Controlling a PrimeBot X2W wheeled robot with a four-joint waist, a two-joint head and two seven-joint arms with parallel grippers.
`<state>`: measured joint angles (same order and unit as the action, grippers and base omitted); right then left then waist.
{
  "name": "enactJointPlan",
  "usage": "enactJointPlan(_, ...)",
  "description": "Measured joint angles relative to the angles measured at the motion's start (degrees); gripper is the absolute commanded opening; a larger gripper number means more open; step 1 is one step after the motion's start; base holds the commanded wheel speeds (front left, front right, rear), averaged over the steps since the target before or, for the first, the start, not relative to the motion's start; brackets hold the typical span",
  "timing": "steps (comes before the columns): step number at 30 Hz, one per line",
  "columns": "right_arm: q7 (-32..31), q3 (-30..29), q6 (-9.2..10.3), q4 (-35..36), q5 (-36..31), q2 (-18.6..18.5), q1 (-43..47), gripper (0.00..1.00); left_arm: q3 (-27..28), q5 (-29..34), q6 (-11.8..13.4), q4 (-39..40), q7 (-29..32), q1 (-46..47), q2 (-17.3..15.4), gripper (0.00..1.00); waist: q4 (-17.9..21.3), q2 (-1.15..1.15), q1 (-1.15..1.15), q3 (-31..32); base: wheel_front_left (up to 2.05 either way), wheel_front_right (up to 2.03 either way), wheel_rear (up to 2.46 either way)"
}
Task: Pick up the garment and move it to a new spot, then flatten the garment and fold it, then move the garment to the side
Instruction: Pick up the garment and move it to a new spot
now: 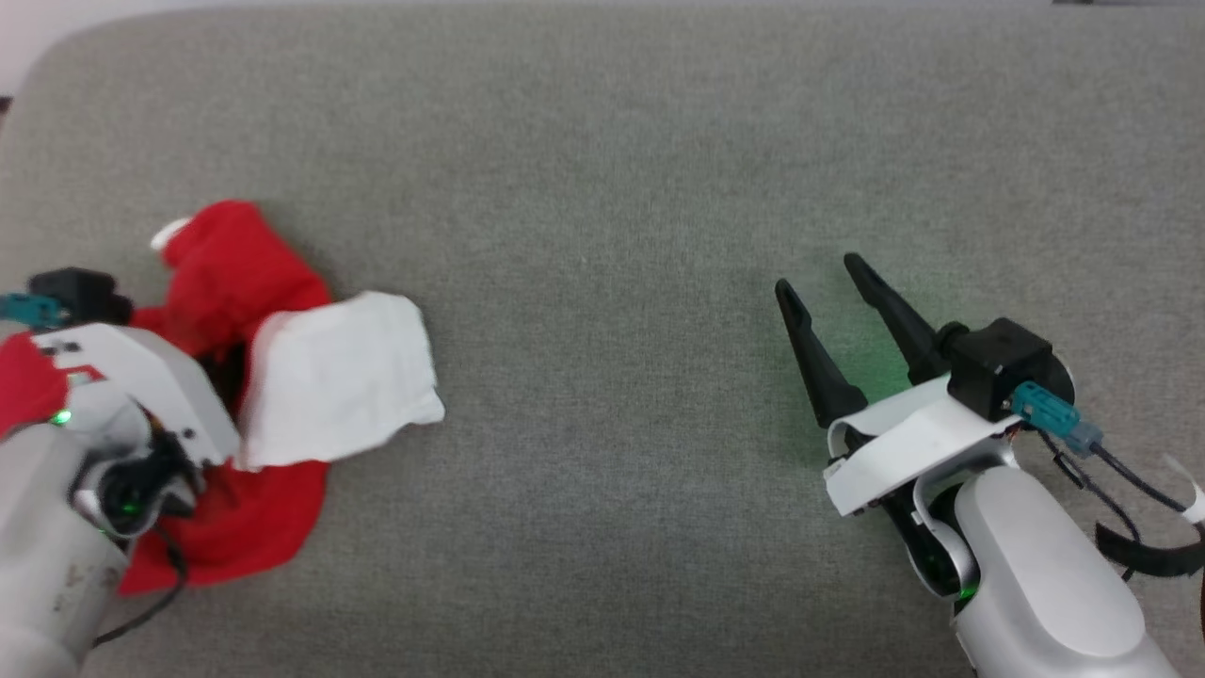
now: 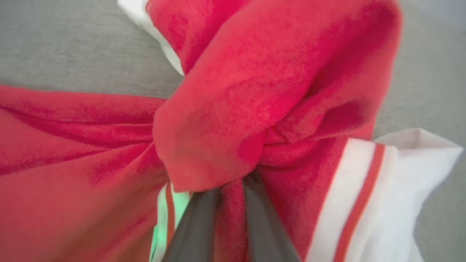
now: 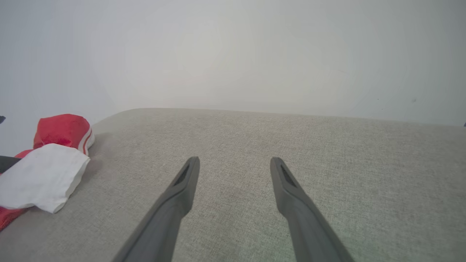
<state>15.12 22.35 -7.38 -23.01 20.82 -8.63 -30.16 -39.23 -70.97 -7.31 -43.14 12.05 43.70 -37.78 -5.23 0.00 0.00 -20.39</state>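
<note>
Your left gripper [image 2: 231, 187] is clamping its fingers on a red fold of the garment [image 1: 235, 273], probably so the heap lifts as one bundle. The garment is lying crumpled at the left end of the grey surface [image 1: 612, 188], its long axis running far to near and a white panel flopping toward the middle. Your right gripper [image 1: 817, 273] is hovering spread wide, holding nothing, well apart from it.

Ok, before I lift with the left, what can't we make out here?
Tips of the left gripper: left wrist view, buried under a red fold of the garment; how much cloth they pinch is unclear.
The garment's near-left part: head view, covered by the left arm and cut by the left edge.
Its layout: bunched, white panel folded over; sleeves and hem cannot be told apart.
</note>
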Motion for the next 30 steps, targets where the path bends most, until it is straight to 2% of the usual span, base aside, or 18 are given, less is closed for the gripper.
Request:
enactJointPlan(3, 0.0, -1.6, 0.00, 0.2, 0.4, 0.6, 1.3, 1.00, -1.1, 0.3, -0.1, 3.8, -4.9, 0.2, -0.5, 0.00, -0.2, 0.00, 0.00, 1.8, 0.00, 0.00, 0.00)
enactJointPlan(7, 0.0, -5.5, 0.00, 0.7, 0.5, 1.2, 3.2, 1.00, -1.9, 0.0, -0.1, 9.8, -9.7, 1.9, -3.2, 0.00, 0.1, 0.00, 0.00, 4.1, 0.00, 0.00, 0.00)
enactJointPlan(14, 0.0, -15.0, 0.00, 3.1, 0.2, 1.5, 7.3, 1.00, -7.8, 3.1, -0.1, 21.4, -11.3, 6.1, -4.3, 0.00, 2.9, 0.00, 0.00, 6.6, 0.00, 0.00, 0.00)
enactJointPlan(18, 0.0, -19.7, 0.00, 4.7, -0.2, 1.4, 10.0, 1.00, -11.1, 3.5, -0.1, 26.5, -9.7, 10.0, -2.3, 0.00, 5.1, 0.00, 0.00, 7.4, 0.00, 0.00, 0.00)
enactJointPlan(23, 0.0, -24.0, 0.00, 6.9, -0.2, 2.6, 10.9, 1.00, -15.9, 3.0, -0.1, 30.5, -4.8, 14.5, 1.0, 0.00, 8.3, 0.00, 0.00, 7.3, 0.00, 0.00, 0.00)
enactJointPlan(30, 0.0, -25.8, 0.00, 8.6, 0.4, 4.6, 10.8, 1.00, -20.9, 0.1, -0.1, 29.8, -1.2, 19.9, 6.0, 0.00, 13.7, 0.00, 0.00, 5.1, 0.00, 0.00, 0.00)
